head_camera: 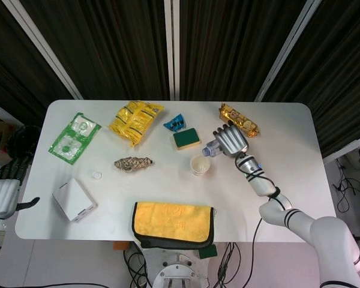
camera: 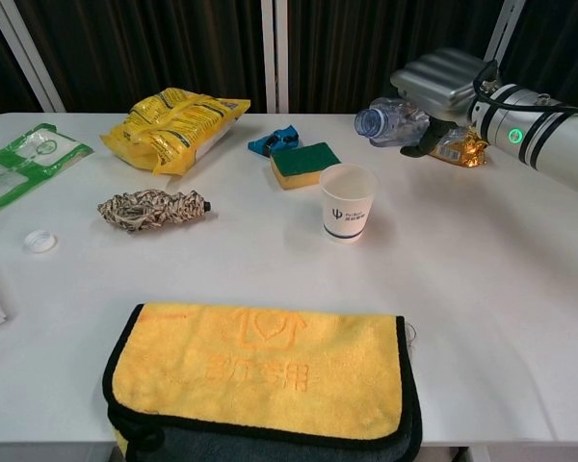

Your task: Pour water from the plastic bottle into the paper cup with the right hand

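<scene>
The white paper cup (camera: 347, 201) stands upright near the table's middle, also seen from above as the paper cup (head_camera: 199, 165). My right hand (camera: 438, 85) grips the clear plastic bottle (camera: 389, 122) above and to the right of the cup. The bottle lies roughly level, its open mouth pointing left, clear of the cup's rim. From the head view, the right hand (head_camera: 231, 140) covers most of the bottle (head_camera: 210, 147). My left hand (head_camera: 1, 196) hangs off the table's left edge, fingers nearly straight, holding nothing.
A green-yellow sponge (camera: 304, 164) and blue wrapper (camera: 274, 141) lie just behind the cup. A gold snack pack (camera: 458, 148) sits behind my right hand. A folded yellow towel (camera: 260, 371) is at the front, a bottle cap (camera: 39, 241) and woven bundle (camera: 150, 208) at left.
</scene>
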Motion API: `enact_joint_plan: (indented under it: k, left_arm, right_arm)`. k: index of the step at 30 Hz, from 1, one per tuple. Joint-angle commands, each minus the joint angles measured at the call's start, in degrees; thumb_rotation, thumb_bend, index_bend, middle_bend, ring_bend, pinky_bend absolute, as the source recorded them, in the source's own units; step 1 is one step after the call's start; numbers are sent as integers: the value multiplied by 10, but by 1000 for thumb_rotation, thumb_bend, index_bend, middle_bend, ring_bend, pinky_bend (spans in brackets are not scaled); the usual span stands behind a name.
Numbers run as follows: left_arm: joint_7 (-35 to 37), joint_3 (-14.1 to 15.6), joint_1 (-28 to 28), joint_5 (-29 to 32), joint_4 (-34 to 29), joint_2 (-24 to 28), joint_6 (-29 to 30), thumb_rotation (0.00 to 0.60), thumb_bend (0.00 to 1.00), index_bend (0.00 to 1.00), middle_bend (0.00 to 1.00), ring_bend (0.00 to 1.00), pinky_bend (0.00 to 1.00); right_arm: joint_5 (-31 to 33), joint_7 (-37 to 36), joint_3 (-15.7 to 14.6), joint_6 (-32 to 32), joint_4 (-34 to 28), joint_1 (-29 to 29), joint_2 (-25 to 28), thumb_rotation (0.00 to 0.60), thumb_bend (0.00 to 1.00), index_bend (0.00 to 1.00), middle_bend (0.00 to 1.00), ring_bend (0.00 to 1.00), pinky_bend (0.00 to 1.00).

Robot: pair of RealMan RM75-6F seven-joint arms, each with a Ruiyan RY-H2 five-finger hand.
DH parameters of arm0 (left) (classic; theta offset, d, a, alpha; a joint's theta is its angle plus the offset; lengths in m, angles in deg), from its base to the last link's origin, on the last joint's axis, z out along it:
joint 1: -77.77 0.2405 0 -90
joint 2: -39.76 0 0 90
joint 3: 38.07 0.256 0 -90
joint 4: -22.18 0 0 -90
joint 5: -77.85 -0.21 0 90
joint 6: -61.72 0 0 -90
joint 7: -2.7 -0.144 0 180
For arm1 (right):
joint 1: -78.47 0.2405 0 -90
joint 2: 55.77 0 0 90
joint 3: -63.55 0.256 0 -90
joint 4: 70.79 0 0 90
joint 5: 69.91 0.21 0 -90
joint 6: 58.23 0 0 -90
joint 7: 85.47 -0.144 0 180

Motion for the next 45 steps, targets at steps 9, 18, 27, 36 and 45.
enact_joint_plan:
  k: [9, 18, 27, 36, 45]
  left_arm:
    - [-6, 1, 0, -4, -7, 4, 2, 600, 87, 77, 69, 22, 130]
    - [-19, 2, -6, -8, -13, -1, -3, 600, 87, 77, 69, 22, 130]
    - [-27, 5, -14, -10, -14, -7, -16, 600, 87, 77, 69, 22, 130]
    - [-29, 7, -20, -13, -12, -12, -22, 600, 87, 77, 69, 22, 130]
    - [-29, 10, -22, -14, -9, -15, -26, 600, 87, 77, 69, 22, 130]
  right_arm:
    - [30, -239, 13, -4, -121, -65, 82, 600, 367, 825, 574, 470, 333]
    - [31, -474, -3, -27, -173, -116, 123, 600, 354, 823, 576, 461, 333]
    - [-60, -721, -51, 67, -35, -158, 44, 600, 346, 820, 576, 458, 308]
    - [-102, -813, -82, 139, 112, -175, -36, 600, 327, 812, 577, 445, 282]
    - [-110, -863, -98, 137, 174, -178, -71, 600, 322, 796, 576, 421, 282]
